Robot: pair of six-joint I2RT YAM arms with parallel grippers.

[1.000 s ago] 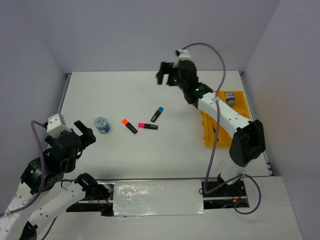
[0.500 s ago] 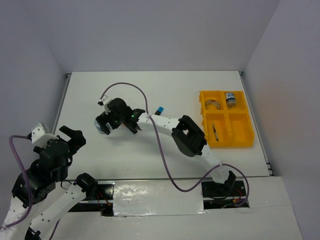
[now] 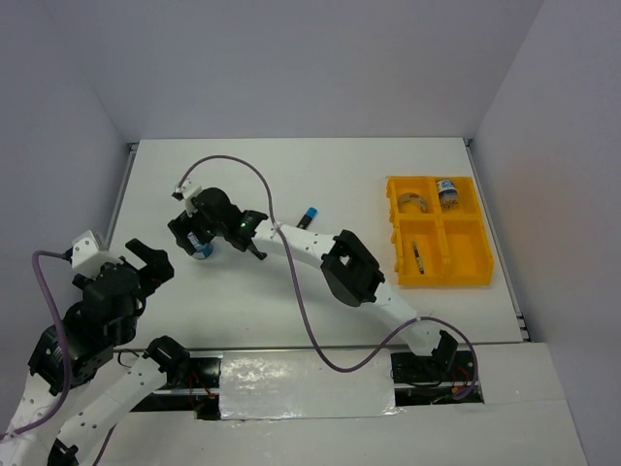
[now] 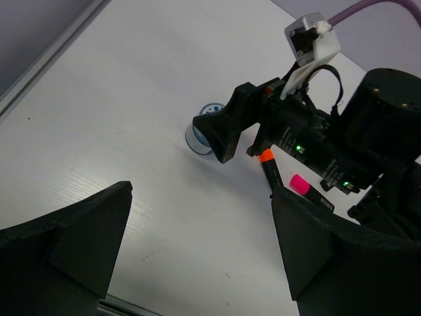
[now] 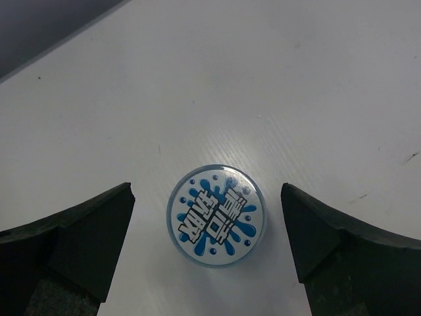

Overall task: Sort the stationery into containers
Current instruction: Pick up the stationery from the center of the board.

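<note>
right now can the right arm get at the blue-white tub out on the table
Probably yes. The right claw hangs open above the tub, which sits between its fingers in the wrist view, with nothing lying on it.

White arms [image 3: 301, 243], blk joints [image 3: 349, 277], purple cables [image 3: 238, 163]

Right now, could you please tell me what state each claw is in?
Left claw: open, holding nothing.
Right claw: open over the blue-white tub, not gripping it.
</note>
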